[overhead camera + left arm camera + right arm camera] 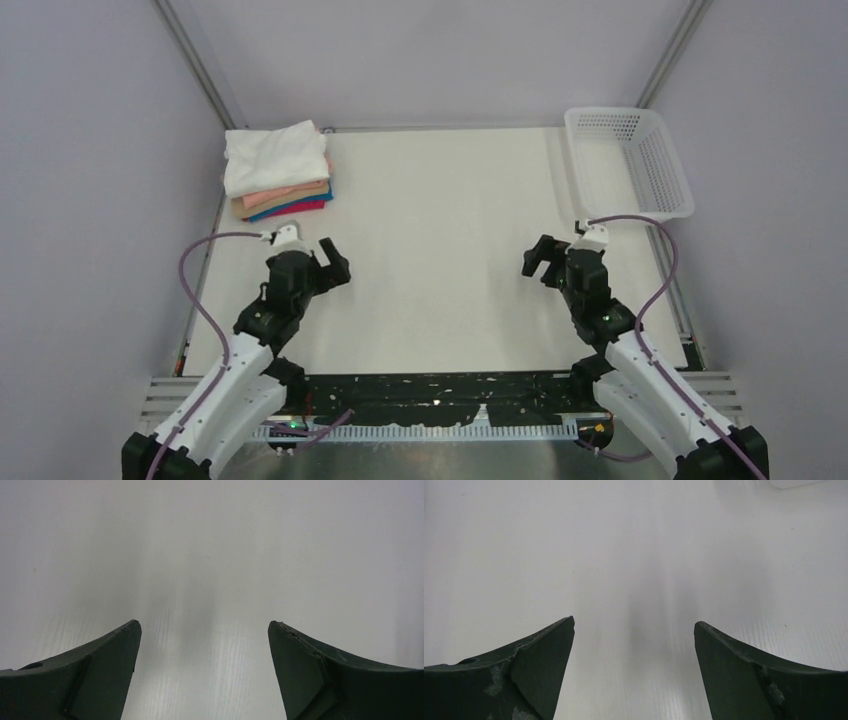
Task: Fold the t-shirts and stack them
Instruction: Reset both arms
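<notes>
A stack of folded t-shirts (278, 170) lies at the table's far left corner. A white tee is on top, with salmon-pink, tan, blue and magenta ones under it. The brush-stroke print does not show. My left gripper (334, 262) is open and empty, in front of and to the right of the stack. Its wrist view shows the gripper (204, 625) wide apart over bare table. My right gripper (538, 258) is open and empty at the right middle. Its wrist view shows the gripper (634, 625) spread over bare table.
A white perforated plastic basket (628, 162) stands at the far right corner and looks empty. The white table top (440, 250) lies between the arms. Grey walls and metal frame posts close in the sides and back.
</notes>
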Motion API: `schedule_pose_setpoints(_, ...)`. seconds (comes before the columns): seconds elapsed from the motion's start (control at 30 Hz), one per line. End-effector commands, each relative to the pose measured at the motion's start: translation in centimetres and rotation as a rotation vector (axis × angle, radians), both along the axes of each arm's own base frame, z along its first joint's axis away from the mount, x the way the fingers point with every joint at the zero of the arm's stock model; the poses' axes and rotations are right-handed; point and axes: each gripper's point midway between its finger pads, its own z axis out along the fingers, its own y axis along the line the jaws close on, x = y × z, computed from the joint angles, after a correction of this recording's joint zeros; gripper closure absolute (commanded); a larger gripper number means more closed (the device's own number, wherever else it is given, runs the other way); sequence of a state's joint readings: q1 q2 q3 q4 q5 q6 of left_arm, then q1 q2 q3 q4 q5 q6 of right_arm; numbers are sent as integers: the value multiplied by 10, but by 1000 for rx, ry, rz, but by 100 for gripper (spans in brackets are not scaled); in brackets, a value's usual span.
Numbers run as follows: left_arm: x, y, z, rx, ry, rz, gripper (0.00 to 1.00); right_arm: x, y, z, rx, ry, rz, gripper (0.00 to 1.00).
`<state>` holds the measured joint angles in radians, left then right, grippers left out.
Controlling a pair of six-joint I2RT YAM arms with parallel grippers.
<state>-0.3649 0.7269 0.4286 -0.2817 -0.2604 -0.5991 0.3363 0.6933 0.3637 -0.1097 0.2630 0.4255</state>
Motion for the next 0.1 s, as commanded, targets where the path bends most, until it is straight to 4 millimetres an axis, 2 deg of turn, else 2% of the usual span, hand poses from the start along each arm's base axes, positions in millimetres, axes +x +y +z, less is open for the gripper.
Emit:
schedule_pose_setpoints(0.0, 12, 9, 42, -32, -175, 68, 0, 8, -6, 18, 30, -98, -49, 5)
schedule_pose_setpoints(0.07, 10, 11, 42, -33, -186, 76, 0, 8, -7, 19, 29, -105, -53, 5)
